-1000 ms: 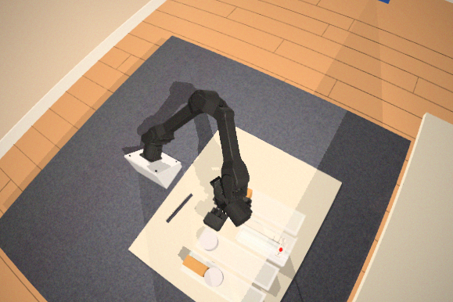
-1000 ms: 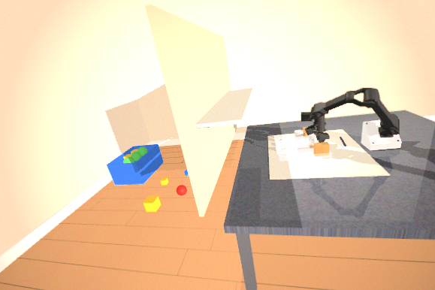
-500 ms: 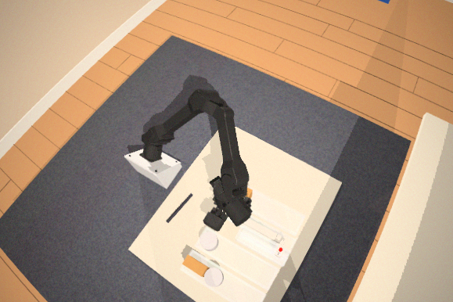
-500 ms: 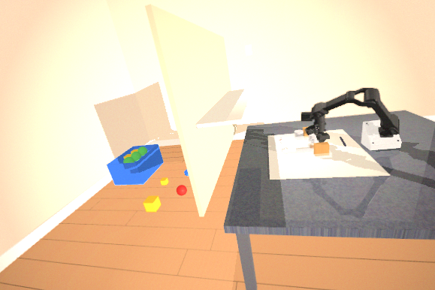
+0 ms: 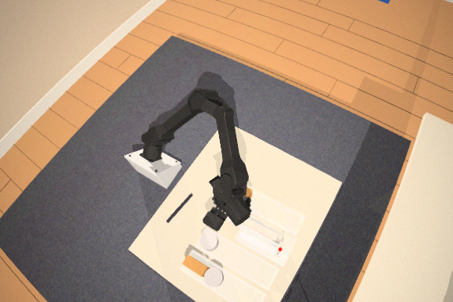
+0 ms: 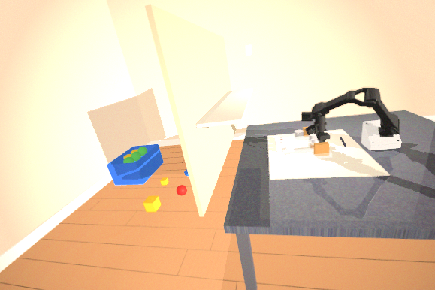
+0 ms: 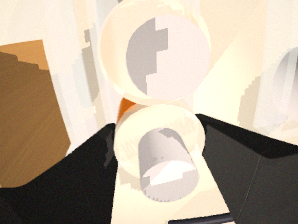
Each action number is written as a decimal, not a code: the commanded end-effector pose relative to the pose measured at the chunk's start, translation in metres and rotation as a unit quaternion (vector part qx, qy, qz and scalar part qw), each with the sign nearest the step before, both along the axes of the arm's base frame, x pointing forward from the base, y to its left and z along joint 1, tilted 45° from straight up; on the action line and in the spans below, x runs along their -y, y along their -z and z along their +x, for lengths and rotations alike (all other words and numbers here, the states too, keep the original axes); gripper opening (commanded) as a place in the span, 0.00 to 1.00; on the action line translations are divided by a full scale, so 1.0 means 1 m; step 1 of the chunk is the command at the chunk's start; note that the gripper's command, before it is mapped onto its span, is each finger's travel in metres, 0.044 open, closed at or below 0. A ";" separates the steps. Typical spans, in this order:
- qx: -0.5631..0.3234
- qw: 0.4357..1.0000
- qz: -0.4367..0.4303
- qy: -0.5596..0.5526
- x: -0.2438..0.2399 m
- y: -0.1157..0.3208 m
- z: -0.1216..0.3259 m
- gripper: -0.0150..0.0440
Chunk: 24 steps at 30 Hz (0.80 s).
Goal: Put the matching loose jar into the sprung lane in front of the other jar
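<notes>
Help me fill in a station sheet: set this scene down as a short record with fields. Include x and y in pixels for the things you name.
robot: one black arm on a white base [image 5: 173,172] [image 6: 369,140]
gripper [image 5: 224,215] [image 6: 318,136] [image 7: 154,125]: shut on a pale jar [image 7: 167,155]
release: not done
jar seated in lane: cannot tell
work surface: cream board [image 5: 298,176] [image 6: 324,167] [image 7: 135,212]
loose item: dark bar [image 5: 179,208] [image 6: 342,141] [image 7: 200,219] lying on the board
room floor: red ball [image 6: 181,190], larger yellow cube [image 6: 151,203]

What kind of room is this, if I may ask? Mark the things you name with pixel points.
Probably a playroom or nursery: a blue bin [image 6: 136,170] of green balls, a red ball [image 6: 181,190] and a yellow block [image 6: 152,203] on the wooden floor.
</notes>
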State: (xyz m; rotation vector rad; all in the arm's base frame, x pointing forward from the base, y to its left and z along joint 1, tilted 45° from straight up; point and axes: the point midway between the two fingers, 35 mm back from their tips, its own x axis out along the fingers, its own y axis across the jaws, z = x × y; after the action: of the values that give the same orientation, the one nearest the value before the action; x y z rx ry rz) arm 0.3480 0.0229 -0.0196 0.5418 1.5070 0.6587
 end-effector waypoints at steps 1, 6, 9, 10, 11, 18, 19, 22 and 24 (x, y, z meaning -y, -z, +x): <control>0.008 1.000 0.004 0.000 -0.002 -0.002 0.002 0.25; 0.007 1.000 0.004 0.000 -0.002 -0.002 0.001 0.25; 0.007 1.000 0.004 0.000 -0.002 -0.002 0.000 0.25; 0.007 1.000 0.004 0.000 -0.001 -0.002 0.000 0.25; 0.007 1.000 0.004 0.000 -0.001 -0.002 0.000 0.25; 0.007 1.000 0.004 0.000 -0.001 -0.002 -0.001 0.25; 0.007 1.000 0.004 0.000 -0.001 -0.002 -0.001 0.25; 0.007 1.000 0.004 0.000 -0.001 -0.002 -0.002 0.25; 0.007 1.000 0.004 0.000 -0.001 -0.002 -0.002 0.25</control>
State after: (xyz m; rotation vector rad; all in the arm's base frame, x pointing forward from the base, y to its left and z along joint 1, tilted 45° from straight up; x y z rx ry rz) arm 0.3441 0.0230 -0.0195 0.5451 1.5080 0.6572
